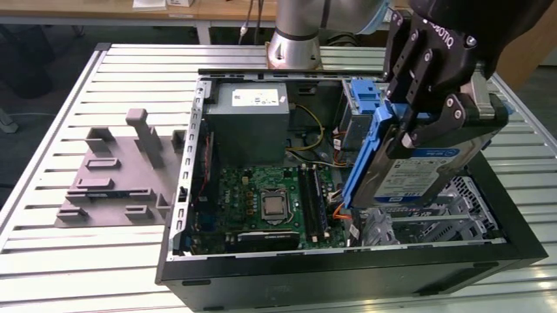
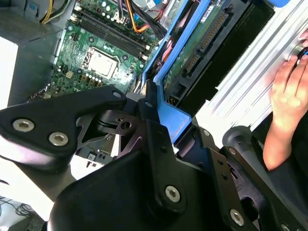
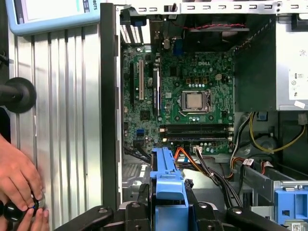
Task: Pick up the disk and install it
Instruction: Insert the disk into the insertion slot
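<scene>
Gripper (image 1: pixel 437 124) pinches the disk (image 1: pixel 418 175), held on edge over the open computer case (image 1: pixel 348 272); pickup looks done; seating in the case is not.

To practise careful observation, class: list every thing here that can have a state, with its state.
Black metal computer case, on its side, open.
Flat silver-metal hard drive in blue plastic carrier frame, gripped, tilted above the case, not installed.
Robot's black hand, shut on the drive.
Square silver processor chip, bare.
</scene>
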Available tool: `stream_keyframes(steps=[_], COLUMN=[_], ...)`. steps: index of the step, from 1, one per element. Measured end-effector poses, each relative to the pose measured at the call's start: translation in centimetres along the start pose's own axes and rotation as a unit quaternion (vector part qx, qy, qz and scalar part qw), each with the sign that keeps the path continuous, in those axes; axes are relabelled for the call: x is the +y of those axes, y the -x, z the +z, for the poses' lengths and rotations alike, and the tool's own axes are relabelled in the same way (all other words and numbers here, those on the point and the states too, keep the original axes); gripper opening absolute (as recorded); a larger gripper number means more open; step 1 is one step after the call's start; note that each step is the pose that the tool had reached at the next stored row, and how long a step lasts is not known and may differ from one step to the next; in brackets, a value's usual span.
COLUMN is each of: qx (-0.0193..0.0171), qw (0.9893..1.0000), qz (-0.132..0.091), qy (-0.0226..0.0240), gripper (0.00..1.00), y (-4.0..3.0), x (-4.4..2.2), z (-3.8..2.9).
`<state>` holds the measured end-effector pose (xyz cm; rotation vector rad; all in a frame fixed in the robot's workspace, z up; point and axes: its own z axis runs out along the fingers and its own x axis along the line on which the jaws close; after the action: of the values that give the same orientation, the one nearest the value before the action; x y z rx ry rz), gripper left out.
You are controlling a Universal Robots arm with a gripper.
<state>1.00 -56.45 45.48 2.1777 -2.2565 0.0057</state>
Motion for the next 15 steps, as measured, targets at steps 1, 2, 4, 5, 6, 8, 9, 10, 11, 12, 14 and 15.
stream_keyframes(steps=[1, 2, 4, 5, 6, 8, 9, 10, 11, 12, 14, 15], qx=[0.0001, 0.0001, 0.0000, 0.0000, 0.0000, 0.0000, 0.0000, 0.0000, 0.0000, 0.0000, -0.0001, -0.0001], qw=[1.0000, 1.0000, 1.0000, 1.0000, 1.0000, 1.0000, 1.0000, 1.0000, 1.0000, 1.0000, 1.0000, 1.0000], qz=[0.000, 0.000, 0.000, 0.000, 0.000, 0.000, 0.000, 0.000, 0.000, 0.000, 0.000, 0.000], qy=[0.0000, 0.0000, 0.0000, 0.0000, 0.0000, 0.0000, 0.0000, 0.0000, 0.0000, 0.0000, 0.0000, 0.0000], gripper=[0.36, 0.36, 0.36, 0.36, 0.36, 0.36, 0.36, 0.36, 0.36, 0.36, 0.36, 0.36], y=[0.01, 0.01, 0.02, 0.03, 0.04, 0.05, 0.06, 0.06, 0.07, 0.08, 0.09, 0.10], x=[-0.23, -0.47, -0.93, -1.14, -1.34, -1.71, -1.85, -2.01, -2.18, -2.38, -2.85, -3.11], z=[0.01, 0.03, 0.05, 0.07, 0.08, 0.10, 0.10, 0.12, 0.13, 0.14, 0.18, 0.19])
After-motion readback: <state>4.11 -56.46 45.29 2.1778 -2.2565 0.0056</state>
